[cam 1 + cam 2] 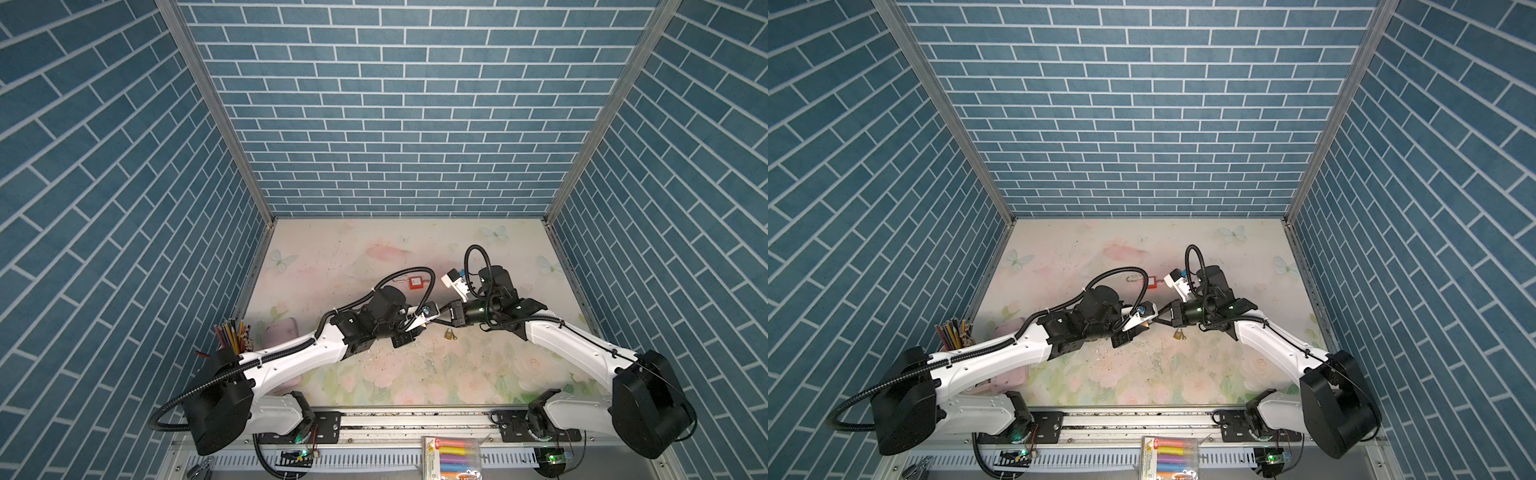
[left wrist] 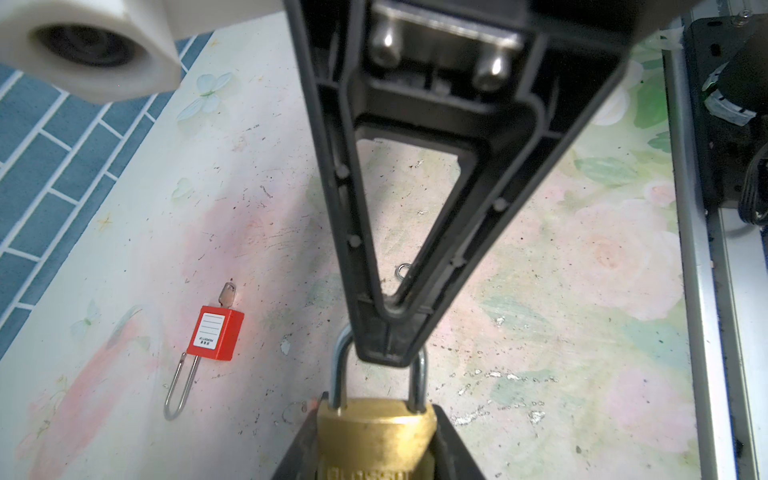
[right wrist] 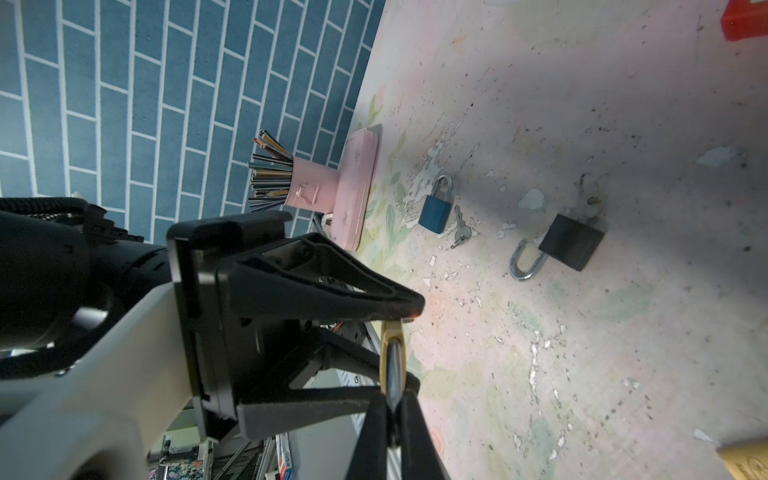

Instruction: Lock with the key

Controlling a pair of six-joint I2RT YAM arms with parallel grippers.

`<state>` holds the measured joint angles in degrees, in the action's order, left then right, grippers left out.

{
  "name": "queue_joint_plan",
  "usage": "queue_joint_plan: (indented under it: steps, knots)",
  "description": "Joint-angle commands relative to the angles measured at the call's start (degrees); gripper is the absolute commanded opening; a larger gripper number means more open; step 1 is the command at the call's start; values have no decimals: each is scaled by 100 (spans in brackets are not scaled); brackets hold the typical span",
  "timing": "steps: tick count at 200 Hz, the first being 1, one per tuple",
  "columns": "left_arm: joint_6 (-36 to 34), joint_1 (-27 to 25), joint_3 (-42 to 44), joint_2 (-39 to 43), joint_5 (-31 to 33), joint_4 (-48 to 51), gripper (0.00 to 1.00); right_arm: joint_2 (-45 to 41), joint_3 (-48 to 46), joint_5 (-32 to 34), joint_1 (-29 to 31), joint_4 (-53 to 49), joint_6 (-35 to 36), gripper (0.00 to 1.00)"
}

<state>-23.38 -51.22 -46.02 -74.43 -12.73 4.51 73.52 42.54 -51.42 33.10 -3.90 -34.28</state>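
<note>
Left hand (image 2: 376, 455) clamps the brass padlock (image 2: 374, 428) by its body, lower centre of the left wrist frame, above the worktop (image 2: 540, 291). Right hand (image 2: 387, 347) is pinched closed on the shackle (image 2: 419, 382).

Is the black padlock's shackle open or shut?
Open: on the black padlock, the shackle is swung aside, one leg free.
</note>
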Motion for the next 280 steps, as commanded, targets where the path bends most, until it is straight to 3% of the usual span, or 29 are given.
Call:
queue_joint_plan:
  steps: [1,110,166,184,218,236,259,280]
  knots:
    - [223,-88,-742,70,-846,-1942,3,220,-224,-454,282,62,32,0]
    - [455,-72,-1084,-98,-868,-2427,3,620,-230,-477,406,248,-4,0]
    - [897,-4,-504,14,-468,-2337,4,446,365,-112,304,-659,413,0]
    - [1135,1,-182,127,-292,-2136,4,292,650,50,127,-1086,567,7]
    - [1808,5,506,533,111,-1971,6,-287,1452,363,-378,-1772,972,39]
    - [2342,6,687,683,227,-1939,7,-662,1752,703,-436,-1825,1132,50]
    - [3502,-5,696,733,646,-1964,7,-1116,1808,1091,-432,-1597,1229,53]
    - [4802,4,463,616,1240,-1722,6,-1695,1304,1492,-436,-889,959,52]
